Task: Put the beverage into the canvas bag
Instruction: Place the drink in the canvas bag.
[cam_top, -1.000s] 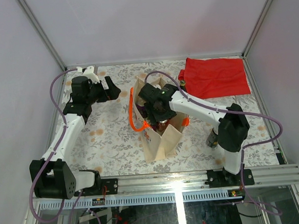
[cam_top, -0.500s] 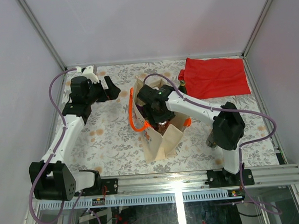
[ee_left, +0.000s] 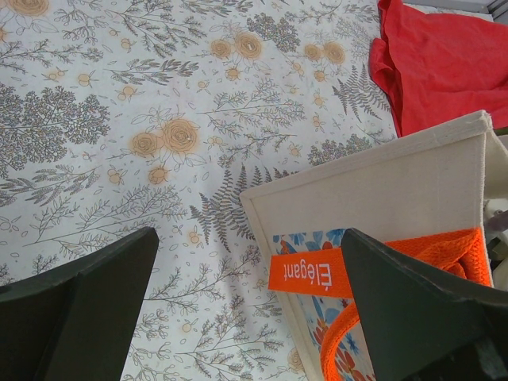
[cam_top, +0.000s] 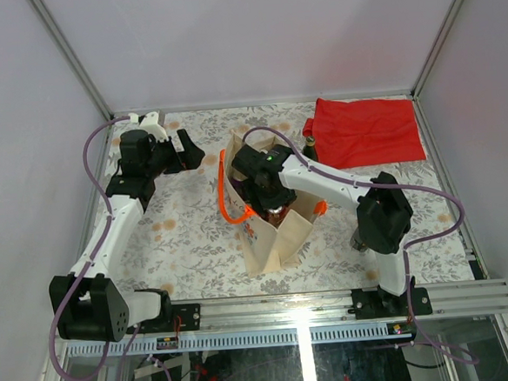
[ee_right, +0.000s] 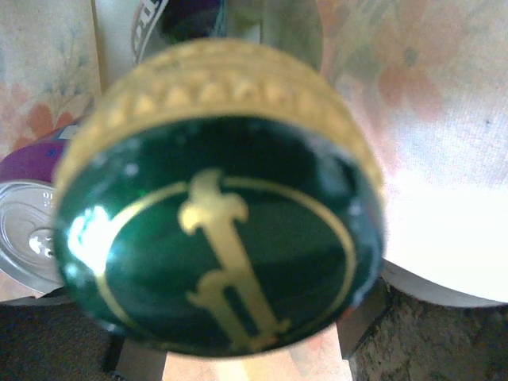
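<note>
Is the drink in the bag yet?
Almost. Done: a can already lies inside the canvas bag. In hand: the right gripper holds a green-capped bottle down in the bag's mouth. To do: let go and pull out. The left gripper hangs open beside it.

The left pincer (cam_top: 192,151) sits wide open at ten o'clock. The right pincer (cam_top: 270,198) points down mid-counter, gripping the bottle (ee_right: 214,238).

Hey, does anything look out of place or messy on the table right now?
Nothing spilled or damaged. One orange handle flops out over the left side of the canvas bag, and the red cloth lies rumpled at the back right corner.
</note>
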You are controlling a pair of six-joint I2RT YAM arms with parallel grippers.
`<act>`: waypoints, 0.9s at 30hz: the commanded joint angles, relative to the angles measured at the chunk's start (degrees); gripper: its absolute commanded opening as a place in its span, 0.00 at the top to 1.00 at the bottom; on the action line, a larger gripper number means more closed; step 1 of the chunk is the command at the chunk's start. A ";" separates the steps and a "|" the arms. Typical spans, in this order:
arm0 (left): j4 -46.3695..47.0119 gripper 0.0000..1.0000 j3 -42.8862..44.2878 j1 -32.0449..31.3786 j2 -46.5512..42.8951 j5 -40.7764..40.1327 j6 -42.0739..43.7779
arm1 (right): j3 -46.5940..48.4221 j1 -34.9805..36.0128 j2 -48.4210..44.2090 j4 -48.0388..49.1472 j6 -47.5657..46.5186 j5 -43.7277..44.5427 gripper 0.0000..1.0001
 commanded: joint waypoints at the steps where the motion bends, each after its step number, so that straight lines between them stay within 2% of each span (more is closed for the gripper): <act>1: 0.95 0.00 0.17 0.40 -1.14 0.64 0.01 | 3.49 -0.04 -1.12 -0.57 -0.17 -0.95 0.34; 10: 1.09 0.00 0.08 0.37 -0.91 0.61 0.09 | 7.41 -0.03 -3.92 -1.82 -0.39 1.75 0.29; 27: 2.46 0.00 0.57 0.40 0.98 -0.51 -0.43 | 16.61 -0.06 -4.80 -6.40 -1.68 5.64 0.28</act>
